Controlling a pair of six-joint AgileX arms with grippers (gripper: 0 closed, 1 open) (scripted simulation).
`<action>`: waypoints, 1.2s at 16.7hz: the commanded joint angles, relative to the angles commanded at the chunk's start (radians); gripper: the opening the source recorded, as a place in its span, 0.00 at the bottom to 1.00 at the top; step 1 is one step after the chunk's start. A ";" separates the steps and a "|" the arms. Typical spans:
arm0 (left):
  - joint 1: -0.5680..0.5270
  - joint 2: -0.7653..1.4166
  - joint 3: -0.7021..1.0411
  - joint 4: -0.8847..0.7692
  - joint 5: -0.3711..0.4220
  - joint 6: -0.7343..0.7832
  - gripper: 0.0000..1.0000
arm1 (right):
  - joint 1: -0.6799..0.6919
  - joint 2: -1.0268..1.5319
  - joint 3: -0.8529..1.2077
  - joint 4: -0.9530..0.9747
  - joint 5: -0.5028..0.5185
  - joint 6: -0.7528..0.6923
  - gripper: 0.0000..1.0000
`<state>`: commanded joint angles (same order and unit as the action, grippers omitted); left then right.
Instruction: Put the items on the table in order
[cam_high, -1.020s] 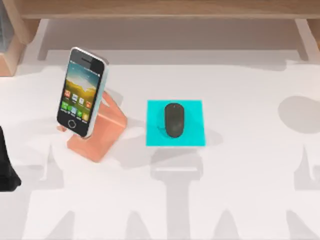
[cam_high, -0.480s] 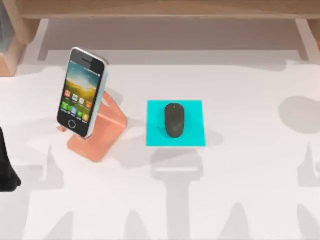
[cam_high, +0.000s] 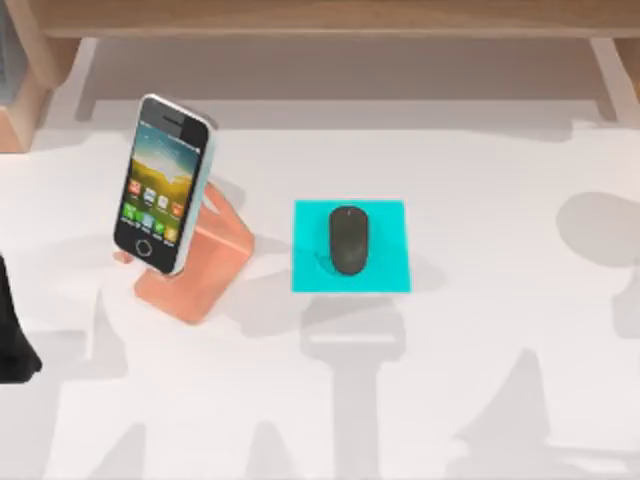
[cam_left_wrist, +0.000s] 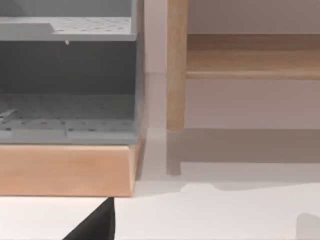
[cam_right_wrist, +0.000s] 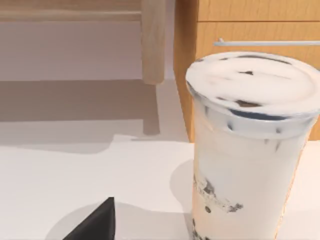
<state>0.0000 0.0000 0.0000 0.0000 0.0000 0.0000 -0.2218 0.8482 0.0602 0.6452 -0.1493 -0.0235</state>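
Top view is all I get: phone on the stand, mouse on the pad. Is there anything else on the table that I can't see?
Observer: Yes. The right wrist view shows a lidded cup of milky drink with dark specks, standing on the table.
Operator: What's behind it?
Observer: A wooden cabinet with a thin metal bar handle.
Operator: And what does the left wrist camera face?
Observer: A grey shelf unit sitting on a wooden base.
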 joint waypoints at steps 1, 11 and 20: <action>0.000 0.000 0.000 0.000 0.000 0.000 1.00 | -0.018 0.107 0.019 0.079 -0.014 -0.002 1.00; 0.000 0.000 0.000 0.000 0.000 0.000 1.00 | -0.098 1.025 0.246 0.761 -0.103 -0.005 1.00; 0.000 0.000 0.000 0.000 0.000 0.000 1.00 | -0.085 1.177 0.317 0.905 -0.117 -0.002 1.00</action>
<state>0.0000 0.0000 0.0000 0.0000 0.0000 0.0000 -0.3068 2.0255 0.3776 1.5499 -0.2666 -0.0255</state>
